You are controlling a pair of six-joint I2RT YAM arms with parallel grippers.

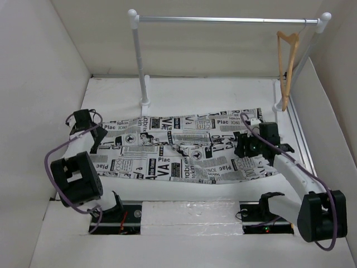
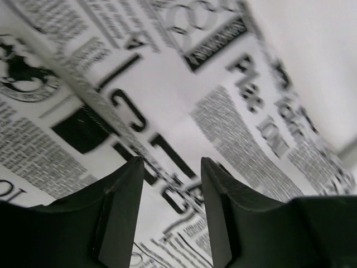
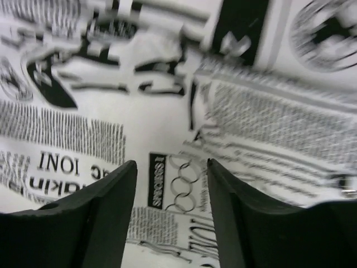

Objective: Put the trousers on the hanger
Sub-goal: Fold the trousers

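The trousers (image 1: 178,148), white with black newspaper print, lie spread across the table from left to right. The wooden hanger (image 1: 286,58) hangs by its hook at the right end of the silver rail. My left gripper (image 1: 95,146) is over the trousers' left end; in the left wrist view it (image 2: 172,167) is open just above the printed fabric (image 2: 167,84). My right gripper (image 1: 244,147) is over the trousers' right end; in the right wrist view it (image 3: 172,167) is open with printed fabric (image 3: 178,106) between the fingers and nothing held.
The silver rail (image 1: 223,19) on white posts (image 1: 139,58) stands at the back of the table. White walls close in on the left, right and back. A strip of white table (image 1: 189,192) lies in front of the trousers.
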